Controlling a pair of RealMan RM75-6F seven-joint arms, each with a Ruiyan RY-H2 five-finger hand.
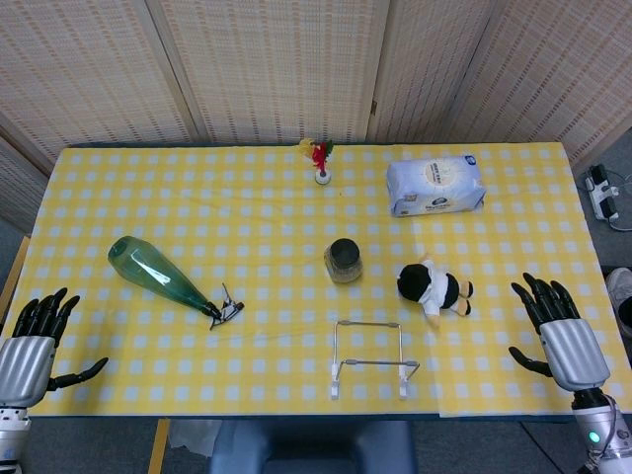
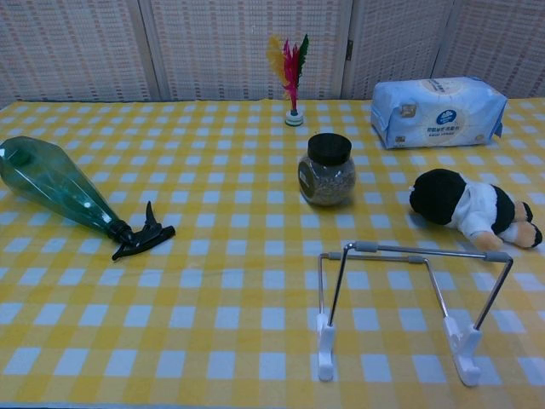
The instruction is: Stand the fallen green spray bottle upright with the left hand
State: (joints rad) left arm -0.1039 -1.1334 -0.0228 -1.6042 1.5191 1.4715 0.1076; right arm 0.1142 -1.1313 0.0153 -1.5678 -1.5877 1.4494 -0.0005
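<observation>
Nothing has yet been done: the green spray bottle (image 1: pixel 158 275) is seen lying on its side at the worktop's (image 1: pixel 247 207) left, untouched, while the left robot hand (image 1: pixel 35 341), fingers spread and empty, is held near the front-left corner.

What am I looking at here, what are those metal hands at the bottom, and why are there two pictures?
Both pictures show one moment from the robot's own two cameras. The head view looks down on the table; the chest view looks across it from low in front.

The robot has two arms ending in hands. In the head view its left hand and right hand sit at the near corners, fingers spread, holding nothing. The chest view shows neither.

On the yellow checked cloth lie a green spray bottle on its side, a dark-lidded jar, a wire stand, a plush toy, a pack of tissues, and a feathered shuttlecock at the back.
</observation>
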